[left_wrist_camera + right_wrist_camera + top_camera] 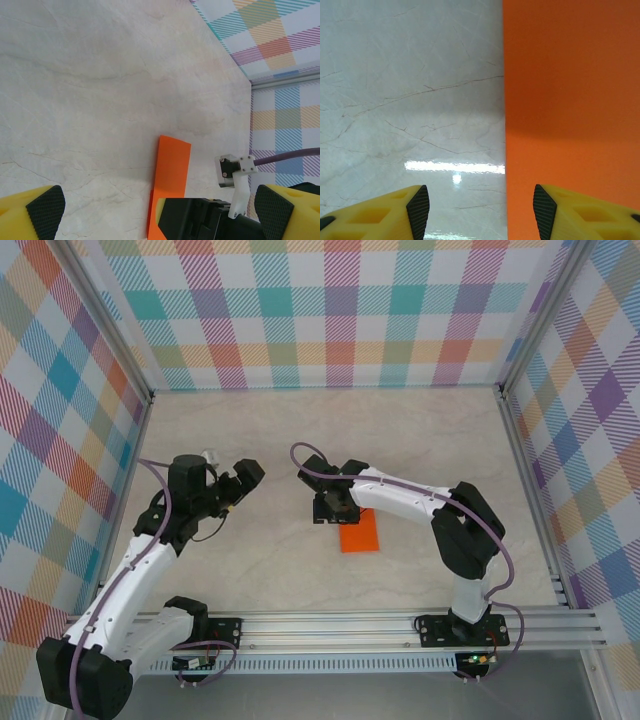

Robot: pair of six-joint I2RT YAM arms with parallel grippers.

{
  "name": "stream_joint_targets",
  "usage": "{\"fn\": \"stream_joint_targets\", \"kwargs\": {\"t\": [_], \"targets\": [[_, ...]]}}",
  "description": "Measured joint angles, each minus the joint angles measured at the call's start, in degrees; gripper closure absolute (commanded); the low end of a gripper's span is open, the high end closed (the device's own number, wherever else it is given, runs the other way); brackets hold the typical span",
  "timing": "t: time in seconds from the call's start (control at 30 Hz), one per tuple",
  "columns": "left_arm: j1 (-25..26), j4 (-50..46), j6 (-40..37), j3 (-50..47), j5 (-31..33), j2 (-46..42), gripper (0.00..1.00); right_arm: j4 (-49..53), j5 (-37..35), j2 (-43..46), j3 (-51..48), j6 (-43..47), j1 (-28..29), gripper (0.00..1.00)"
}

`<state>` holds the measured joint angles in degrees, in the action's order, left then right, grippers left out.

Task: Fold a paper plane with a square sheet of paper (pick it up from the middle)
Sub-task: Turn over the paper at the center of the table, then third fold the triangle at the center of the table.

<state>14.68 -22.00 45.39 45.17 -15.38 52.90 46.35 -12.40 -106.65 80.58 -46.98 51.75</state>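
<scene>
One square sheet of paper (360,531), bright orange, lies flat on the counter (300,430).
It is near the middle and looks longer than wide. The right pincer (480,205) hangs just over one edge, fingers apart, holding nothing. The left pincer (159,212) is wide apart too, off to the side.

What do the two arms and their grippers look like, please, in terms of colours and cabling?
The left arm and right arm share a build: white rounded links, black joints, black bases on an aluminium rail. A purple cable runs along each. The left gripper and right gripper have black bodies and yellow fingers tipped with black textured pads.
</scene>
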Motion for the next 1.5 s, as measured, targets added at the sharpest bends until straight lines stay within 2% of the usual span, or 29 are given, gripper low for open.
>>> {"fn": "stream_joint_targets", "kwargs": {"t": [0.43, 0.67, 0.93, 1.03, 1.17, 1.33, 1.47, 1.5], "targets": [[0.02, -1.88, -0.24, 1.92, 0.83, 0.22, 0.00, -0.50, -0.70, 1.29, -1.79, -1.64, 0.04, 0.38], [0.02, -0.87, -0.22, -0.63, -1.42, 0.17, 0.00, -5.44, 0.55, 11.04, -15.91, -4.61, -1.25, 0.37], [1.09, 4.87, 1.55, -10.80, -4.13, 0.31, 0.00, -15.19, 7.39, 20.74, -30.71, -5.14, -7.78, 0.35], [4.55, 6.69, 2.38, -11.96, -3.63, 0.90, 0.04, -17.57, 9.44, 23.39, -33.86, -5.01, -10.67, 0.36], [12.04, 9.86, 3.21, -11.52, -1.64, 3.91, 0.16, -20.83, 13.53, 25.94, -36.79, -4.02, -15.43, 0.37], [19.65, 11.74, 3.02, -7.54, 0.66, 14.05, 0.31, -25.49, 19.32, 26.40, -39.63, -2.01, -20.63, 0.37], [24.48, 12.22, 2.40, -2.80, 2.25, 21.86, 0.38, -28.61, 24.35, 25.86, -41.48, -0.13, -24.39, 0.41], [25.66, 12.33, 2.12, -1.55, 2.69, 23.61, 0.42, -29.33, 25.46, 25.27, -41.48, 0.46, -25.20, 0.41]]}}
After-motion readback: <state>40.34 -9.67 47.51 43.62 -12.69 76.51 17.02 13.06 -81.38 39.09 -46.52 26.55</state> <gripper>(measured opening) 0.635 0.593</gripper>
